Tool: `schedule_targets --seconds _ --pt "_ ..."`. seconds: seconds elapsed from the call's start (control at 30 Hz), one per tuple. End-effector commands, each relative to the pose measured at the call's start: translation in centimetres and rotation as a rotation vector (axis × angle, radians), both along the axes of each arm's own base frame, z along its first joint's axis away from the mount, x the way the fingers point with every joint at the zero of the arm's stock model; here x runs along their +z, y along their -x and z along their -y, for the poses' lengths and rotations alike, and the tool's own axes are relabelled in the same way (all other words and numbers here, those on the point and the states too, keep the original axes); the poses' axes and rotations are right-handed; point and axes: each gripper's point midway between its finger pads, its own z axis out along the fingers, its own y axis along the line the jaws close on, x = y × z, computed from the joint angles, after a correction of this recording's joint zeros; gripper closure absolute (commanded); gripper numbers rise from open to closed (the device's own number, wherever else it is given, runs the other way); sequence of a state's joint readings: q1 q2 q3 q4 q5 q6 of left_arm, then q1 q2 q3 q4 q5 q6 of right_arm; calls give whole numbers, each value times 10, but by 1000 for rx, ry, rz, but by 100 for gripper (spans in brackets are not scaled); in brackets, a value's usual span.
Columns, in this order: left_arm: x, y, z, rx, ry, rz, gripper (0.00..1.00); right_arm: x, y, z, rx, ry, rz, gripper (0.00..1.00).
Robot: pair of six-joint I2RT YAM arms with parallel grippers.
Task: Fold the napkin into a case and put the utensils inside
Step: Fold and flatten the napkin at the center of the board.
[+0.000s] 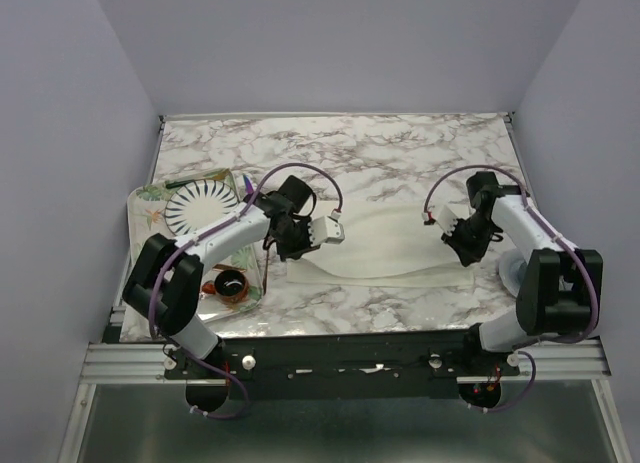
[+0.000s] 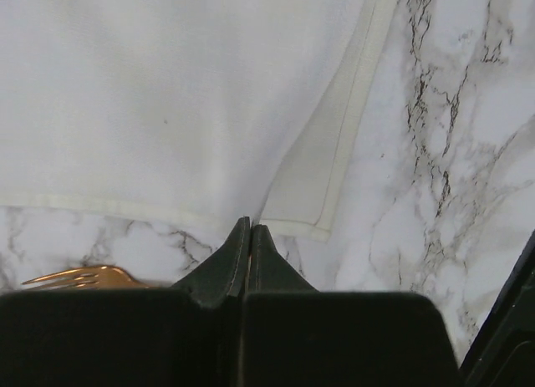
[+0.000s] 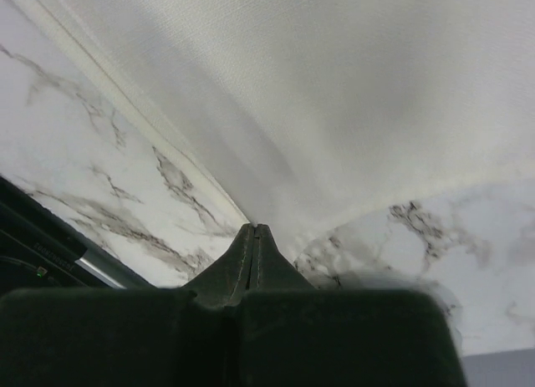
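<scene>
Cream napkin (image 1: 390, 245) spread on the marble table (image 1: 400, 153) between the arms, right gripper (image 3: 255, 230) clenched on its corner, left gripper (image 2: 250, 228) clenched at its hem, grasp unclear, copper fork (image 2: 84, 277) nearby.

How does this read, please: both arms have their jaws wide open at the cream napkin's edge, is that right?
No: the jaws are shut, not open. The left gripper and right gripper each close tip to tip at the edge of the napkin, as both wrist views show.
</scene>
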State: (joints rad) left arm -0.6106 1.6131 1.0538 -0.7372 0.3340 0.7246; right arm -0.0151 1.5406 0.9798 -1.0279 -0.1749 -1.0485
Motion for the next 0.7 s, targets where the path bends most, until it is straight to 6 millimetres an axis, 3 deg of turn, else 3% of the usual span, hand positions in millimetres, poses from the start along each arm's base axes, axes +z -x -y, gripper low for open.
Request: schedule_targets --seconds 0.0,0.13,0.3,0.47,0.67 --pt "57 0 6 -11 82 78 100 44 9 -8 13 -49 62 99" --pt "66 11 -1 -29 91 88 100 50 25 -8 29 -51 59 99" --pt "56 27 -6 -40 89 40 100 30 41 -4 45 -32 22 99" --pt "26 28 -8 -34 51 10 100 6 28 -2 27 -16 15 99" --pt "-8 25 -12 -25 -3 -20 100 -9 12 1 15 0 6 99"
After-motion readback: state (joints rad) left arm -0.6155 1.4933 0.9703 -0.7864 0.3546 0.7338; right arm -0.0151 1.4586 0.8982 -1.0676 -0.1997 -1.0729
